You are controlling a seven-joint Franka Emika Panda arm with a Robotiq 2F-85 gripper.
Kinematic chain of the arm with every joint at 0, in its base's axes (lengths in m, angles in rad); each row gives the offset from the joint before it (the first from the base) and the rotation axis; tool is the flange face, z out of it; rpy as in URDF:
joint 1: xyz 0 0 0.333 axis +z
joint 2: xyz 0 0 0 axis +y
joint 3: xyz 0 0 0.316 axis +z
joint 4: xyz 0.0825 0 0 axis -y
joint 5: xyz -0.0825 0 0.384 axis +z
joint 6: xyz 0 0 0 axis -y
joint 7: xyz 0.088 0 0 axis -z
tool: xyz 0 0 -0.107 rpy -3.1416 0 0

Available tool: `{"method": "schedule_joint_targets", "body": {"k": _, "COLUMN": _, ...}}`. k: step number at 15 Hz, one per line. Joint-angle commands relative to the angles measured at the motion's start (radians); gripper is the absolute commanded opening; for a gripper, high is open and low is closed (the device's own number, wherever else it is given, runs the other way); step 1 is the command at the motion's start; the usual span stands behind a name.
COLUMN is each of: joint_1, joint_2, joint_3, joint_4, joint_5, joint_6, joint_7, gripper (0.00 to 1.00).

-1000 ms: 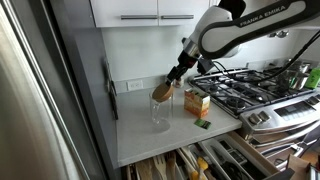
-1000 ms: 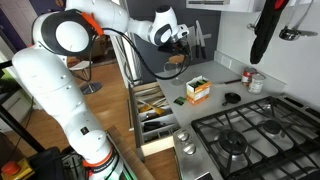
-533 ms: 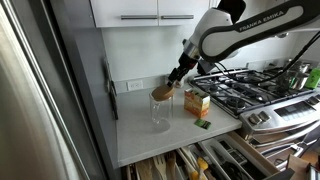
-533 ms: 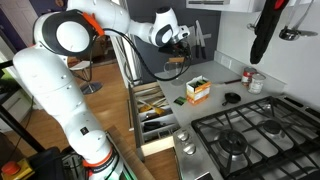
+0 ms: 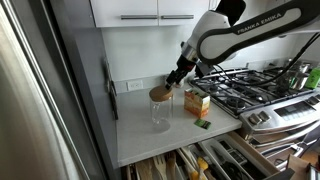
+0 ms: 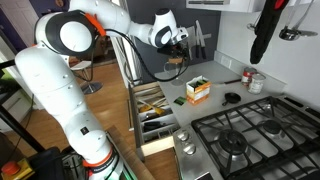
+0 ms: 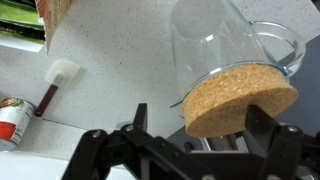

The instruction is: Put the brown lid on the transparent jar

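Cork-like and tan-brown, the flat round lid (image 7: 240, 100) sits across the mouth of the clear glass cylindrical jar (image 7: 225, 45), which stands upright on the speckled pale worktop (image 7: 110, 70). The end effector (image 7: 200, 125) is just above and to one side, its fingers spread. In the wrist view the lid lies off-centre between them, overlapping one finger and clear of the other. Whether the disc is fully seated cannot be told. In an exterior view the lid (image 5: 159, 93) caps the jar (image 5: 160, 113), so the next move is probably a press down to level the lid without dragging that edge.
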Motion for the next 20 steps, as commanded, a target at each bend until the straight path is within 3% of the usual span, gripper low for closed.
{"method": "schedule_joint_targets", "body": {"k": 1, "joint_1": 0.005, "joint_2": 0.003, "joint_3": 0.006, "joint_4": -0.014, "joint_5": 0.010, "joint_6": -0.008, "joint_7": 0.017, "gripper": 1.00}}
{"method": "schedule_joint_targets", "body": {"k": 20, "joint_1": -0.021, "joint_2": 0.014, "joint_3": -0.019, "joint_4": -0.023, "joint_5": -0.062, "joint_6": 0.007, "joint_7": 0.077, "gripper": 1.00}}
